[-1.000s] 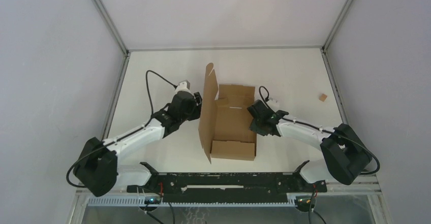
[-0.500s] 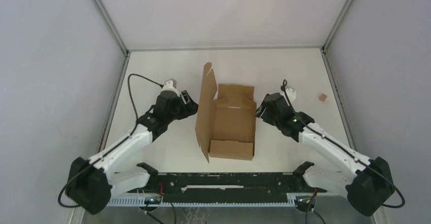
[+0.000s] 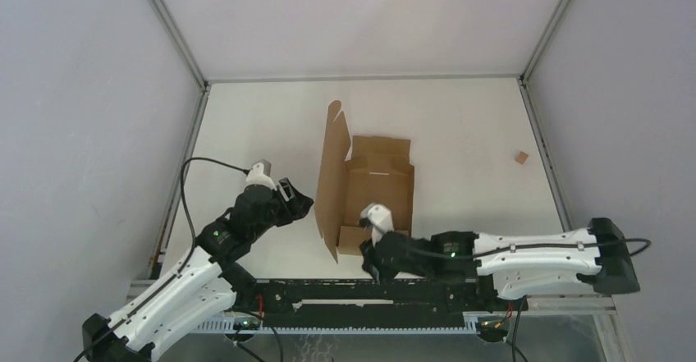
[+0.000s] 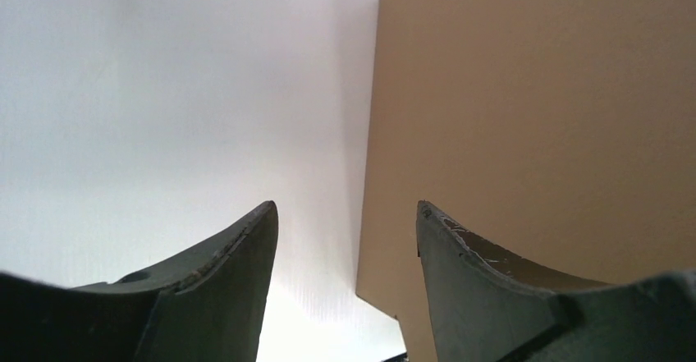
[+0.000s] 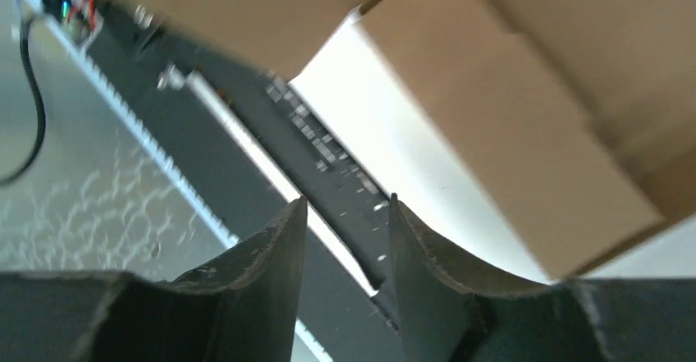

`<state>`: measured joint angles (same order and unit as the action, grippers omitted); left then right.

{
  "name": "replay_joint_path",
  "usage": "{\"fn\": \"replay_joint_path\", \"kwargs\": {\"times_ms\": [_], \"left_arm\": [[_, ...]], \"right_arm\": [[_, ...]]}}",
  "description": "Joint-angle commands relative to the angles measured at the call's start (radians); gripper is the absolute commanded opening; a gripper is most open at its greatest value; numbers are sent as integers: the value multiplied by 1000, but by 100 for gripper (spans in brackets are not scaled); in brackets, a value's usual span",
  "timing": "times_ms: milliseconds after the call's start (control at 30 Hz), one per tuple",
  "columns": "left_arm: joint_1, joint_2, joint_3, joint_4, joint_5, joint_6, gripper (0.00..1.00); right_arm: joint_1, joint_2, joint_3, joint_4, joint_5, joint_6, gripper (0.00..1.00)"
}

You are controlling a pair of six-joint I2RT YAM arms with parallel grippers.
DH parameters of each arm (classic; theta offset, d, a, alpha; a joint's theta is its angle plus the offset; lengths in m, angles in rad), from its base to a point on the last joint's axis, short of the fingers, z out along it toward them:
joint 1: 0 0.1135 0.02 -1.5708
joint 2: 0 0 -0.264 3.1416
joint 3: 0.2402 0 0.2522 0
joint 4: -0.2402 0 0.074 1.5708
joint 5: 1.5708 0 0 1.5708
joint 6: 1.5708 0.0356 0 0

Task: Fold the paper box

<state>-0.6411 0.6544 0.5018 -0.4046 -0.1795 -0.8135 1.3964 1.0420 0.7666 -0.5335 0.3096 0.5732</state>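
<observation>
the paper box [image 3: 373, 202] sits open on the white table [image 3: 460, 124]. its near wall is folded up. one tall flap [image 3: 331, 177] stands straight up on the box's left side. i think this flap is the lid, and it needs to tip over onto the box, so the box is only partly folded.

the left gripper [image 3: 299, 202] waits just beside the outside of that flap, not touching it. its fingers [image 4: 246, 247] are spread wide with nothing between them. in the left wrist view the brown flap fills the right side. it looks ready to push the flap.

the right gripper [image 3: 367, 257] is up above the table in front of the middle of the box, close to the near wall. in its own view, which is a bit blurry, its fingers [image 5: 287, 231] are a little apart and hold nothing.

the left arm [image 3: 189, 276] bends at the elbow and reaches toward the box from the left. the right arm [image 3: 525, 255] stretches long in front of the box, pointing left.

a tiny brown scrap [image 3: 519, 157] lies far to the right of the box.
</observation>
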Motion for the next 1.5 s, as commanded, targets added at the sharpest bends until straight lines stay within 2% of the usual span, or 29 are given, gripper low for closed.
{"fn": "replay_joint_path", "kwargs": {"times_ms": [0, 267, 467, 600, 867, 1067, 1133, 1200, 1300, 1467], "left_arm": [[-29, -53, -43, -48, -52, -62, 67], [-48, -153, -52, -144, -109, -81, 67], [-49, -187, -70, -166, -118, -87, 67], [-50, -191, -75, -171, -122, -84, 67], [-50, -191, -83, -172, -136, -77, 67], [-49, -190, -83, -175, -148, -75, 67], [-51, -194, -81, -184, -156, -77, 67], [-48, -205, -76, -199, -163, -79, 67], [-50, -224, -70, -224, -178, -80, 67], [-49, -253, -70, -255, -212, -97, 68]], "right_arm": [[168, 95, 7, 119, 96, -35, 48], [229, 292, 84, 325, 15, -91, 49], [194, 462, 275, 267, 64, -99, 57], [140, 515, 338, 223, 129, -71, 56], [-8, 521, 360, 196, 219, -38, 54], [-169, 588, 421, 243, 174, -101, 53], [-217, 603, 442, 266, 140, -125, 48], [-208, 577, 435, 298, 178, -191, 47], [-160, 514, 423, 284, 209, -240, 50], [20, 444, 402, 244, 347, -301, 57]]}}
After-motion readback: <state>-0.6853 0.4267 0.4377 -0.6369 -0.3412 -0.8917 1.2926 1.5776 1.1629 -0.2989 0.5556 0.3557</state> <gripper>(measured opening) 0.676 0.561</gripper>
